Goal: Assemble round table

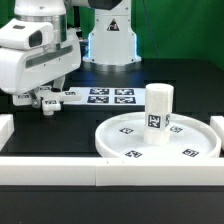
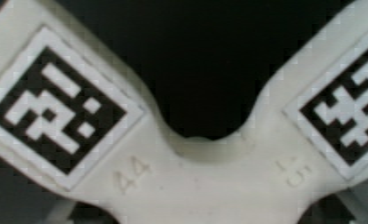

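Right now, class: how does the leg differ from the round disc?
The leg stands upright; the round disc lies flat. The leg is a narrow cylinder; the round disc is wide, shallow and rimmed. Both are white and carry black-and-white square tags.

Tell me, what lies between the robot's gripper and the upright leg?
In the exterior view, the marker board lies flat between the gripper and the leg, which stands on the disc. The wrist view does not show this stretch.
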Tool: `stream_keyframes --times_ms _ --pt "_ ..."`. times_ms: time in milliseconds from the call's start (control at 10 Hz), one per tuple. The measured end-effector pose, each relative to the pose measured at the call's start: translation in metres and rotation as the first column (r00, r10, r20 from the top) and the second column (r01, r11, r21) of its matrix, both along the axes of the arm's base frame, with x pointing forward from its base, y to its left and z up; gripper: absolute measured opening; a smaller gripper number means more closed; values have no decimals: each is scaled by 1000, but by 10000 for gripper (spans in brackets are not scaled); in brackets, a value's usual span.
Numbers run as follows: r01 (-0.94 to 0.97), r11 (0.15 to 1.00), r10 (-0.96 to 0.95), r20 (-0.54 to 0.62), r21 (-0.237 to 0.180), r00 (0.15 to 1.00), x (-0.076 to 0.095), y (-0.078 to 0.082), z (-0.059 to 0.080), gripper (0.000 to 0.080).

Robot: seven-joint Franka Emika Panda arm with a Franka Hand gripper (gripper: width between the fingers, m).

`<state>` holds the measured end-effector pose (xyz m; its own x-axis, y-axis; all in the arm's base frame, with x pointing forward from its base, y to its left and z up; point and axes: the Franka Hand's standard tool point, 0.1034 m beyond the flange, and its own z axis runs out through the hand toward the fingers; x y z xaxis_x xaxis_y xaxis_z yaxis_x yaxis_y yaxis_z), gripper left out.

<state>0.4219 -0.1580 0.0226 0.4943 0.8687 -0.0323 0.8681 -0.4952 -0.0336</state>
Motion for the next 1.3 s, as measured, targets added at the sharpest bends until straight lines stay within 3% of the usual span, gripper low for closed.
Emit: stream_keyframes --times_ms 200,400,700,1200,1300 --pt "-1 1000 1 7 3 1000 6 8 10 447" --pt "9 1000 -9 9 6 1000 15 27 24 448" --pt "31 999 -31 14 11 999 38 71 53 448" --pt "23 1000 -23 16 12 1000 40 75 53 448" --pt "48 999 -48 12 9 999 44 92 61 448"
